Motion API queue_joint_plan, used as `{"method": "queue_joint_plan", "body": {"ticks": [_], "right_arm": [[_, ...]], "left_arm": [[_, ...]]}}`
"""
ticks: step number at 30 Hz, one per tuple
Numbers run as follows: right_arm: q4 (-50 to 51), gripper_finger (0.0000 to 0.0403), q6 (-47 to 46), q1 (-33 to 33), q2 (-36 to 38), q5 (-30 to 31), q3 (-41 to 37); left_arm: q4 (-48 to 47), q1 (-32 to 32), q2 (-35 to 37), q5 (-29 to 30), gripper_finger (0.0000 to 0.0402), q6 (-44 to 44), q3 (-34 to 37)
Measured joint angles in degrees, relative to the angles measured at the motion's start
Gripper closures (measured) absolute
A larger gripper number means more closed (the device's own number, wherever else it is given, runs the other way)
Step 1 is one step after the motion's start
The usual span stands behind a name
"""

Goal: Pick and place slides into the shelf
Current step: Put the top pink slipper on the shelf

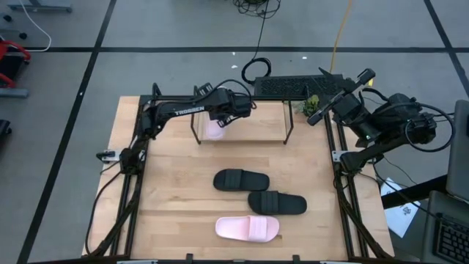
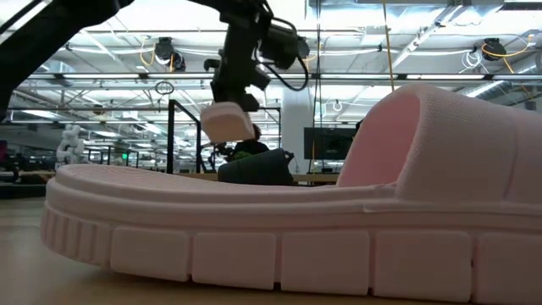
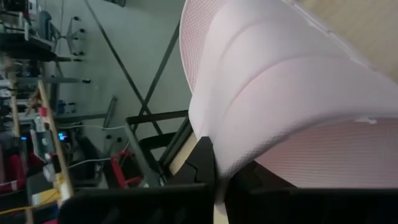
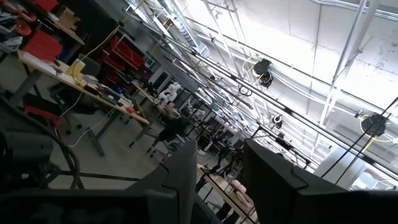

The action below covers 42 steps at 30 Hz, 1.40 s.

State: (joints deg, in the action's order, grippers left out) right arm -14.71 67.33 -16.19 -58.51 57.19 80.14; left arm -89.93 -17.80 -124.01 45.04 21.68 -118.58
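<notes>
My left gripper [image 1: 220, 121] reaches over the left end of the shelf [image 1: 253, 130], a black rod frame on a light wood board at the table's far side, and is shut on a pale pink slide [image 1: 215, 130]. In the low view this slide [image 2: 229, 122] hangs in the air below the gripper [image 2: 235, 95]. Two black slides [image 1: 240, 180] [image 1: 277, 203] lie soles down mid-table. The second pink slide [image 1: 248, 229] lies near the near edge and fills the low view [image 2: 279, 220]. My right gripper [image 4: 217, 171] is open, parked off the table's far right corner [image 1: 322, 110]. My left gripper holds the pink slide by the edge of its wide strap [image 3: 214, 140], pinched between the two fingers [image 3: 202, 158]. The fingers come from above, pointing down. The slide is lifted clear and hangs tilted below the fingers, over the shelf's left end.
The shelf's upright end bars [image 1: 195, 125] [image 1: 289, 121] stand on either side of its board. A black panel [image 1: 289, 86] and cables lie beyond the table's far edge. Bare wood lies left of the slides [image 1: 168, 198].
</notes>
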Motion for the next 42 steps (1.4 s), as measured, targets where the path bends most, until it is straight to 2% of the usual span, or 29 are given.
{"method": "queue_joint_plan", "body": {"ticks": [8,16,22,30,37,42], "right_arm": [[0.0,0.0284,1.1,0.0,0.0,0.2,0.0],[0.4,0.0284,2.9,0.0,0.0,5.9,0.0],[0.4,0.0284,5.1,0.0,0.1,6.1,0.0],[0.4,0.0284,5.8,0.0,0.1,6.0,0.0],[0.4,0.0284,5.8,0.0,0.1,5.9,0.0],[0.4,0.0284,5.8,0.0,0.1,5.9,0.0]], "left_arm": [[0.0,-0.9,-2.7,1.4,0.0402,-1.7,0.0],[-0.1,-2.7,-3.1,0.7,0.0402,-1.0,0.2],[-0.1,-3.4,-3.1,0.1,0.0402,-0.6,0.3],[-0.3,-3.0,-2.9,4.7,0.0402,-1.7,7.1],[0.5,-3.0,-2.9,3.6,0.0401,0.4,9.1],[3.4,-2.8,-2.9,3.9,0.0401,-1.9,9.8]]}}
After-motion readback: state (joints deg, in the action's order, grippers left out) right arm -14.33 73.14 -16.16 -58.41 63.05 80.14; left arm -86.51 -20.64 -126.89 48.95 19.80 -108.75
